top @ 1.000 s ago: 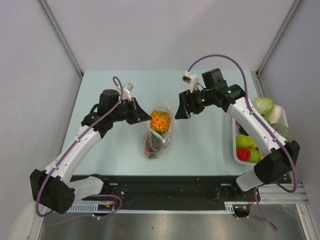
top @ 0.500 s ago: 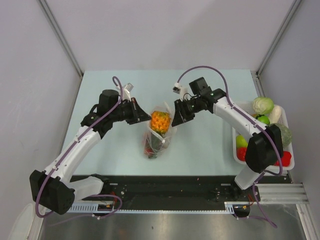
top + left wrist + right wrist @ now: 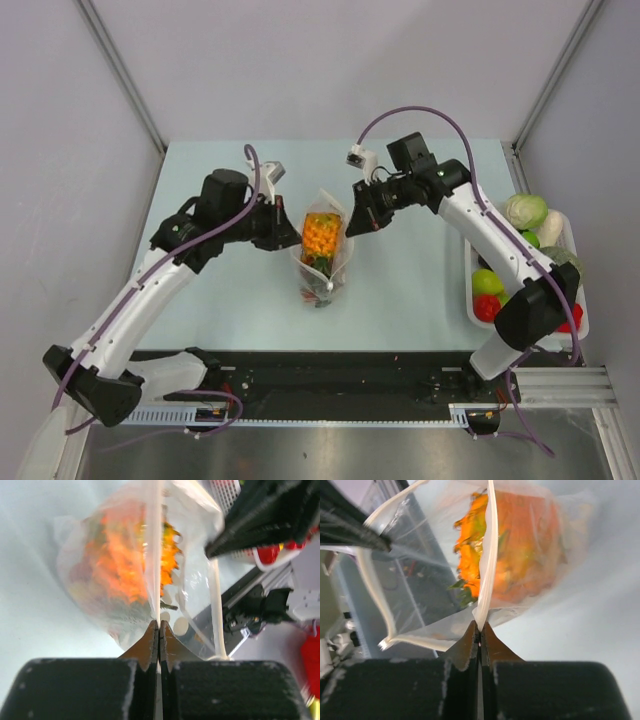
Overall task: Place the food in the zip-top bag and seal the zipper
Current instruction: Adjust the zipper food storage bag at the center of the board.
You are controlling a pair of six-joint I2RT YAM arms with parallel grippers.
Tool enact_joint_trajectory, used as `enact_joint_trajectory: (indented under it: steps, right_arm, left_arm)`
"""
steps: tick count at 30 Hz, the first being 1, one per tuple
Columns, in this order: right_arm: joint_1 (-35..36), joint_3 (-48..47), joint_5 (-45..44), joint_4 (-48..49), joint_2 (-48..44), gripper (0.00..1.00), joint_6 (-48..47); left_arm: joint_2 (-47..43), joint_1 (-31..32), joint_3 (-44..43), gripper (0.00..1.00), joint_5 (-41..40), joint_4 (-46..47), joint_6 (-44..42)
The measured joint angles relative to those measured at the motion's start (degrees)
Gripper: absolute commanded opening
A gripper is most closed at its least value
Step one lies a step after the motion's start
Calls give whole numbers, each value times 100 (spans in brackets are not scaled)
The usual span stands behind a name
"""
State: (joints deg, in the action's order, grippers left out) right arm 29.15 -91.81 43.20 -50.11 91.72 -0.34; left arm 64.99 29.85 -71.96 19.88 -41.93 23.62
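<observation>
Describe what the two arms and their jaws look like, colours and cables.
Both the left arm and the right arm have smooth white links with chunky black joints and bases. A purple cable loops along each one, and a small white camera module sits near each wrist. The jaws are black blocks ending in tan wedge tips.

Orange ruffled piece [image 3: 122, 565] blurred inside the zip-top bag [image 3: 75, 545]; small pieces [image 3: 318, 290] at its bottom indistinct.

The crinkly clear zip-top bag [image 3: 322, 265], holding orange ruffled food [image 3: 320, 235], is strung between the left tool [image 3: 159, 630] and right tool [image 3: 479, 632], both clamped on its whitish zipper [image 3: 490, 555], mouth gaping.
</observation>
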Motion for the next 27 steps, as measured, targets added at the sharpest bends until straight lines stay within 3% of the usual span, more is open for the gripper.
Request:
enact_joint_trajectory:
  steps: [7, 9, 10, 13, 16, 21, 27]
  right_arm:
    - [9, -966, -719, -822, 765, 0, -1123]
    - [-15, -1158, -942, -1113, 1010, 13, -1386]
    - [-37, -1252, -1003, -1237, 1095, 38, -1497]
    - [-122, -1416, -1113, -1585, 1134, 75, -1832]
    - [-289, -1478, -1064, -1862, 981, 91, -2114]
    - [-1228, -1484, -960, -2352, 511, 98, -2533]
    - [-3351, -1447, -1316, -2538, -197, 100, -3171]
  left_arm:
    - [802, 227, -767, 0, 22, -599, -402]
    - [1115, 223, -776, 0, 15, -636, -396]
    - [1270, 223, -776, 0, 15, -640, -378]
    - [1526, 201, -776, 0, 22, -621, -313]
    - [1550, 186, -776, 0, 46, -577, -260]
    - [1539, 186, -758, 0, 173, -380, -203]
    - [1456, 186, -557, 0, 295, -151, -203]
